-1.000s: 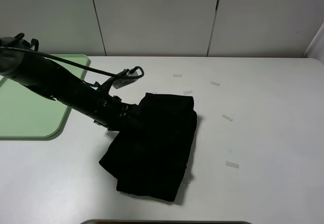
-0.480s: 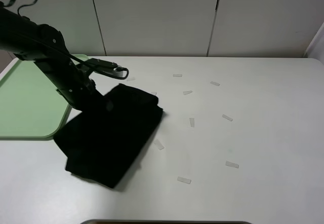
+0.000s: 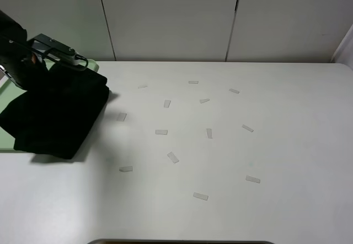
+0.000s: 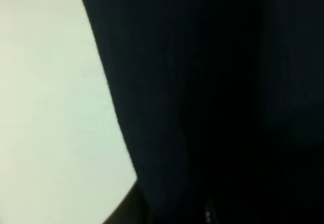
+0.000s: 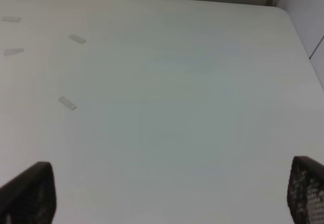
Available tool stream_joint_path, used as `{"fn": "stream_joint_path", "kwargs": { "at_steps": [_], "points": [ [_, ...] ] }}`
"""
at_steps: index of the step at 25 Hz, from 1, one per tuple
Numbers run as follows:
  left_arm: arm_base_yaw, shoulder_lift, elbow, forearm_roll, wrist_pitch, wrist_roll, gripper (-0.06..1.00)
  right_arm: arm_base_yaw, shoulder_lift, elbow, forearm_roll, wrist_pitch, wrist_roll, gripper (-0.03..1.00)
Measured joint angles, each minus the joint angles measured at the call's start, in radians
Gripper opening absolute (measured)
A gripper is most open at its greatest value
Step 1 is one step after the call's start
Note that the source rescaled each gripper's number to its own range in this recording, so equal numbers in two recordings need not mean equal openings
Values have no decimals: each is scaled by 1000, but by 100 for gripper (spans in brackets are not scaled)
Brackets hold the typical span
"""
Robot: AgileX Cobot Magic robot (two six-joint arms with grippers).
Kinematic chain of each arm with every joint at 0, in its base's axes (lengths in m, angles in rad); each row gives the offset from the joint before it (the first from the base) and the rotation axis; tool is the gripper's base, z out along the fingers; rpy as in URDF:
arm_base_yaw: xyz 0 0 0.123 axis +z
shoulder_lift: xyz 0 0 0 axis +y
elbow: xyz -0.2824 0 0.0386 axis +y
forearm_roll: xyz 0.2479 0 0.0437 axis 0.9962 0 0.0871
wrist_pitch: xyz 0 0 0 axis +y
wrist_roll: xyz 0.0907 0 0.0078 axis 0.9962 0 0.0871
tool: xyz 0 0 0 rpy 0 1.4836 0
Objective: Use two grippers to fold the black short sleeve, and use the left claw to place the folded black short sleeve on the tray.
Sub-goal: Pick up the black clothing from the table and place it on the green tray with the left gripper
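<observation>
The white table (image 3: 265, 145) fills most of the exterior view, with pale wall panels behind its far edge. Next in size is the folded black short sleeve (image 3: 55, 114), a dark bundle at the far left of the table, hanging from the left arm and draped across the right edge of the green tray (image 3: 4, 139); only slivers of the tray show, one at the far side beside the arm and one at the left edge below the cloth. Whether the cloth's lower edge touches the table or tray cannot be told, though a soft shadow lies just right of it. The left tool (image 3: 52, 62) sits at the top of the bundle, clenched on the black short sleeve; in the left wrist view dark fabric (image 4: 212, 97) covers nearly everything, with a pale surface to one side. The right tool (image 5: 167, 193) is released: its 2 dark fingertips (image 5: 30, 191) stand far apart at the corners of the right wrist view, over bare table. About 12 small pale tape strips (image 3: 173, 157) lie scattered flat across the middle of the table, well apart from the cloth.
</observation>
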Motion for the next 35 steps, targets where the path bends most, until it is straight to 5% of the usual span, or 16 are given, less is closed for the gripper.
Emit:
{"fn": "stream_joint_path", "kwargs": {
  "at_steps": [5,12,14,17,20,28,35],
  "points": [
    [134,-5,0,106,-71,-29,6,0,0,0,0,0,0,100],
    [269,-5,13,134,-164,-110,10,0,0,0,0,0,0,100],
    [273,-6,29,152,-188,-90,31,0,0,0,0,0,0,100],
    [273,-6,43,162,-229,-54,80,0,0,0,0,0,0,100],
    [270,-9,43,162,-279,-51,96,0,0,0,0,0,0,100],
    [177,-66,43,143,-248,-51,100,0,0,0,0,0,0,100],
    [59,-255,43,140,-97,-51,100,0,0,0,0,0,0,100]
  ]
}}
